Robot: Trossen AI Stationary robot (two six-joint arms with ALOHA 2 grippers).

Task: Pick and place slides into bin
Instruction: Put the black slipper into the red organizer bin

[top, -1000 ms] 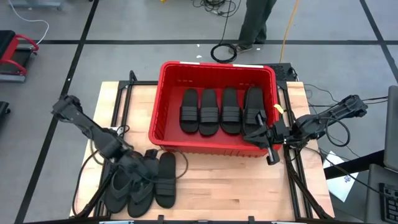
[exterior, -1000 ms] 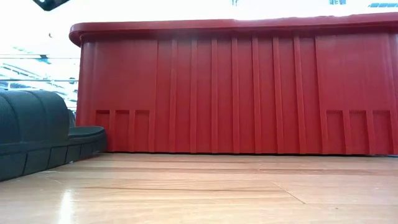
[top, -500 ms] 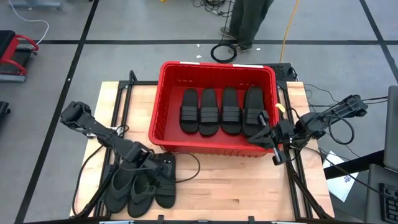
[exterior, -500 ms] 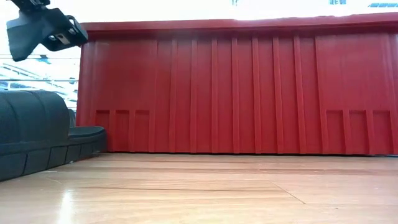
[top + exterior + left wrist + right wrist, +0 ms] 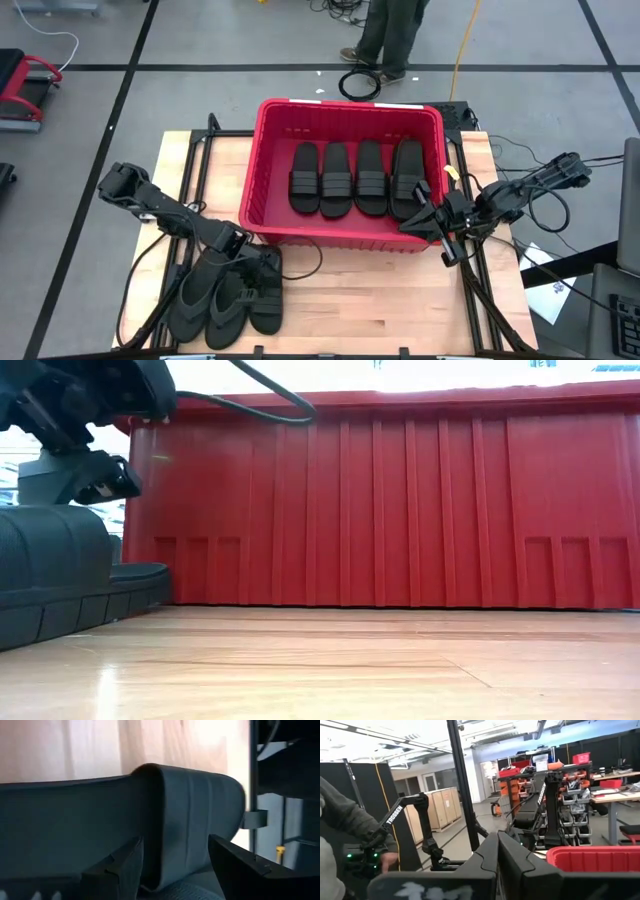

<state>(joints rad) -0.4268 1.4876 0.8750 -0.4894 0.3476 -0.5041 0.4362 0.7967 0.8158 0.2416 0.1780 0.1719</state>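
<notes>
Slides (image 5: 350, 178) fill the bin (image 5: 262, 180) four abreast—left gripper (image 5: 248, 262) has just opened its jaws wide astride another's strap (image 5: 187, 820) on the surface, ready to close; right gripper (image 5: 418, 222) shut.

Bright overhead light (left wrist view blurred).
</notes>
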